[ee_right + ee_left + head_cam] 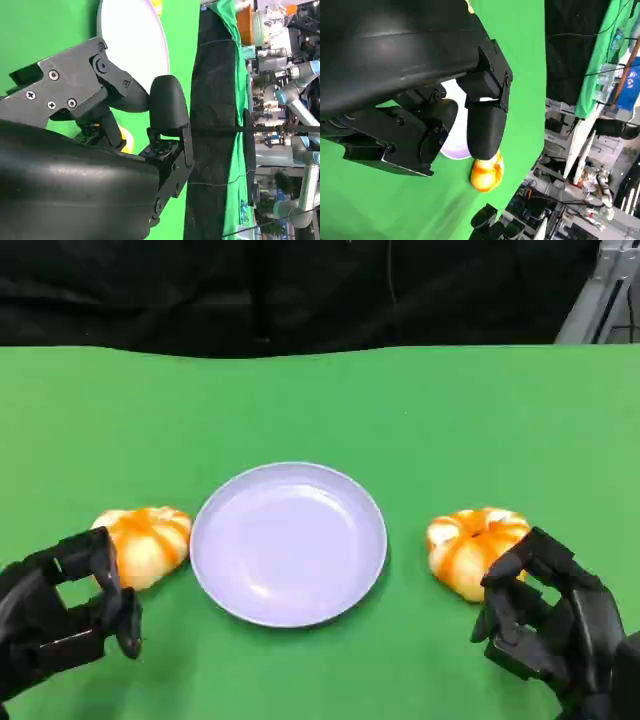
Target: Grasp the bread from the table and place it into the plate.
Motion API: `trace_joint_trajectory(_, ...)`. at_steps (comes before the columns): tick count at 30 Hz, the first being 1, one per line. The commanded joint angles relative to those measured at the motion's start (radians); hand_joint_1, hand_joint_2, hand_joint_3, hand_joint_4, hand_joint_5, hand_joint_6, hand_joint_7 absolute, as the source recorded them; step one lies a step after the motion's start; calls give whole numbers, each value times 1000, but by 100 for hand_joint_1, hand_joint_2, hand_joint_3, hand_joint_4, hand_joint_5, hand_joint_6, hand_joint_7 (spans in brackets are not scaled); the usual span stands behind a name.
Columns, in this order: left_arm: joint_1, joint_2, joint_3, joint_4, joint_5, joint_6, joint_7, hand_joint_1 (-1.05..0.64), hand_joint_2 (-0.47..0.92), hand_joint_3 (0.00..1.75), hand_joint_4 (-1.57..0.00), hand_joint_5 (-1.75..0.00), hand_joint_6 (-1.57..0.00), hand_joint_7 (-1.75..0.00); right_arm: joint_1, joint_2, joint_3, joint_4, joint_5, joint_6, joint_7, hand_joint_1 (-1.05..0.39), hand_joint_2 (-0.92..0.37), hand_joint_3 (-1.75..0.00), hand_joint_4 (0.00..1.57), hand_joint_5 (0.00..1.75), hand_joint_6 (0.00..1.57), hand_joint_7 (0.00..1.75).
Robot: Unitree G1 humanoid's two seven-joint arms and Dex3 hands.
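We see the plate (288,543) btwn two bread rolls, left roll (148,542) and right roll (474,548); left hand (62,610) and right hand (548,620) shut, holding nothing.

Right robot hand (125,120) fingers together over green table (45,30); plate (135,40) beyond.

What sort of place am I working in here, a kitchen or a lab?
Most likely a robotics lab or test bay, not a kitchen. The table wears a plain green cloth against a black curtain, and the right wrist view shows another robot arm among cluttered equipment.
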Motion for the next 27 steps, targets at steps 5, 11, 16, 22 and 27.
trace_joint_trajectory(5,-2,9,7,-9,1,-2,0,8,71,130,-87,-175,-72,-175,2,-9,-8,-6,4,-23,6,-14,-62,-111,83,175,63,159)
trace_joint_trajectory(11,-5,8,8,-1,1,-5,-2,8,70,130,-86,-175,-72,-175,2,-6,-9,-6,5,-21,6,-14,-62,-110,82,175,63,159)
trace_joint_trajectory(16,4,5,6,-25,18,-5,32,6,66,127,-76,-175,-61,-175,8,-4,-8,-23,11,2,4,-14,-62,-109,82,175,64,159)
trace_joint_trajectory(22,19,-21,10,-68,26,-14,103,-6,76,82,-41,-149,-50,-113,8,-6,-7,-23,1,0,-2,-14,-63,-109,82,175,64,158)
trace_joint_trajectory(27,53,-25,-55,-70,279,-307,210,-31,92,37,-38,-67,-56,-27,7,-9,-7,-21,-3,-5,1,-14,-63,-109,82,175,63,159)
